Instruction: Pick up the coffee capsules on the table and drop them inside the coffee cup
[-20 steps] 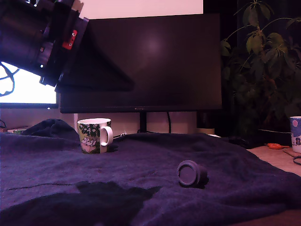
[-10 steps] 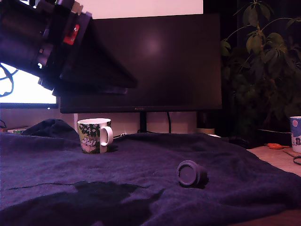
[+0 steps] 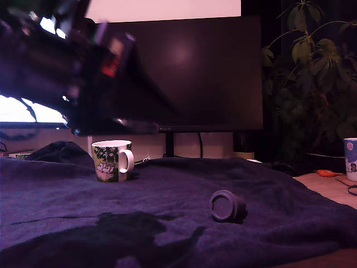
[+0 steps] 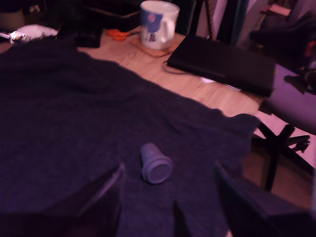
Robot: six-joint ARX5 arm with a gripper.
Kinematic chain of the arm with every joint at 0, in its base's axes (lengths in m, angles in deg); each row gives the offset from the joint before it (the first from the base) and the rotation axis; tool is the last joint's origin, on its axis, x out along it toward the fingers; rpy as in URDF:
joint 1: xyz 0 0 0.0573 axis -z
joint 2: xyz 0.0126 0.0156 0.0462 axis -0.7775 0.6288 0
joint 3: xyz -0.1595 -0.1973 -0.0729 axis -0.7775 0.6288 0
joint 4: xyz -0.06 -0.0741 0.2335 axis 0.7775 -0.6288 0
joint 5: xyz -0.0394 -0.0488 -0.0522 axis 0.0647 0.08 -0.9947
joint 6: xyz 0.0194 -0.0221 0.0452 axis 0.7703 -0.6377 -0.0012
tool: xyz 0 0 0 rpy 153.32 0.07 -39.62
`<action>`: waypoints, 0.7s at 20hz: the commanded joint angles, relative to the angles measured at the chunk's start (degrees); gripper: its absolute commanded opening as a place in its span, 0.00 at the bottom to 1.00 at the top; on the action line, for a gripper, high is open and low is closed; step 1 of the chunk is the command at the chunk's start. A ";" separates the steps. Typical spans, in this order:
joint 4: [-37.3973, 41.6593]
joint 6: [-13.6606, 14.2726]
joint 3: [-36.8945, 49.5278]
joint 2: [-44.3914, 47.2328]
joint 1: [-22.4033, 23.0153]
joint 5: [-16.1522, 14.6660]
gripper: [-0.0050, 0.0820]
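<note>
Home office desk, large dark monitor (image 3: 173, 72), leafy houseplant (image 3: 312, 78), closed laptop (image 4: 222, 64), swivel chair base (image 4: 281, 143)

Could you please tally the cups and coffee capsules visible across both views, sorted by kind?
Coffee capsules: 1, lying on its side on the blanket.
White leafy-print coffee cup: 1.
Pale blue cup with dots: 1.
Total: 3.

A small grey-purple coffee capsule (image 3: 226, 205) lies on its side on a rumpled dark blanket-covered table (image 3: 167, 184). A white leafy-print coffee cup (image 3: 111, 161) stands upright, well apart from the capsule.
</note>
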 commanded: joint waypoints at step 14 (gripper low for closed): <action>6.21 0.17 -7.41 17.68 2.38 0.98 0.74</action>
